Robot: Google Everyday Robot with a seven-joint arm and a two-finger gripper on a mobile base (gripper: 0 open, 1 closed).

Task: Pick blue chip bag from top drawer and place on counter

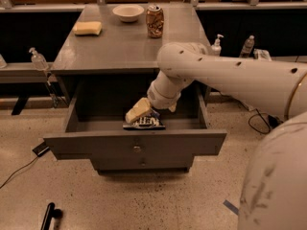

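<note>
The top drawer [134, 145] stands pulled open below the grey counter [120, 44]. The blue chip bag [145, 122] lies flat on the drawer floor near the front panel, right of centre. My gripper [139, 111] reaches down into the drawer and sits right over the bag's back left part. One pale finger [137, 110] shows above the bag, the other shows as a small pale tip further right. I cannot tell whether the fingers touch the bag.
On the counter stand a yellow sponge [88, 28] at the back left, a white bowl [128, 12] and a brown patterned can [154, 20]. My white arm [225, 78] crosses from the right over the drawer's right side. Bottles [37, 59] stand on side ledges.
</note>
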